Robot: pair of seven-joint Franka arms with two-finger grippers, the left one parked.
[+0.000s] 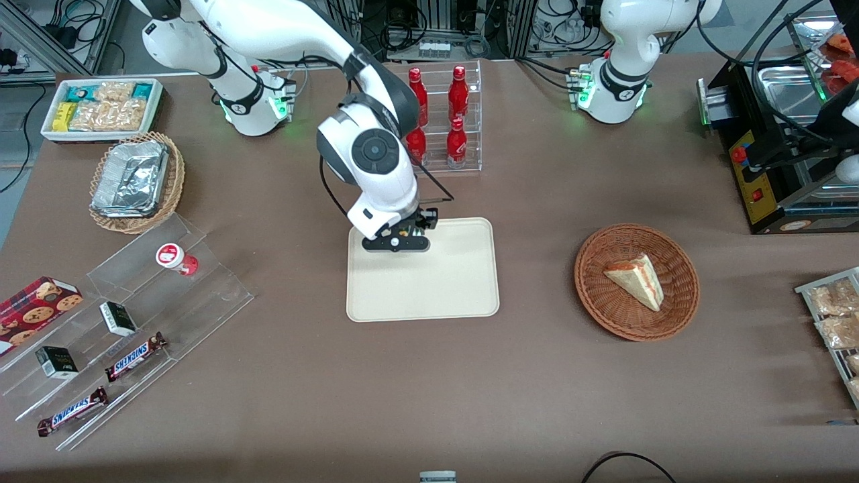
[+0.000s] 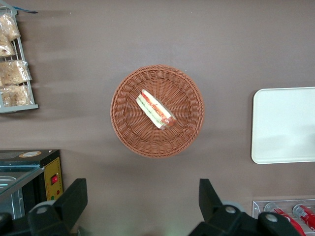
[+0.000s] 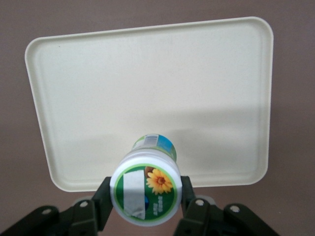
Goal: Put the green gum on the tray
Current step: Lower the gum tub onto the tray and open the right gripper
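— What is being held right now?

— The green gum (image 3: 145, 191) is being squeezed between the two fingers (image 3: 102, 201) of the gripper (image 1: 397, 240). The fingers are closed just enough to press on both sides of its white round lid. A green ring and a yellow flower are being shown on that lid, and a bit of the light blue body is peeking out under it.

— And where is the bottle being kept?

— It is being held at the tray (image 1: 443, 295), over the tray edge that lies farther from the front camera. The flat cream bottom of the tray is being seen beyond the bottle in the right wrist view. Whether the bottle is touching the tray cannot be told.

— What else is being kept on the brown worktop (image 1: 429, 389)?

— A gum bottle with a red lid (image 1: 176, 257) is being kept on the clear stepped rack (image 1: 201, 295), toward the working arm's end. A sandwich (image 1: 636, 279) is being held in a round wicker basket (image 1: 597, 302), toward the parked arm's end. Red cola bottles (image 1: 458, 94) are being kept upright in a clear stand, farther from the front camera than the tray.
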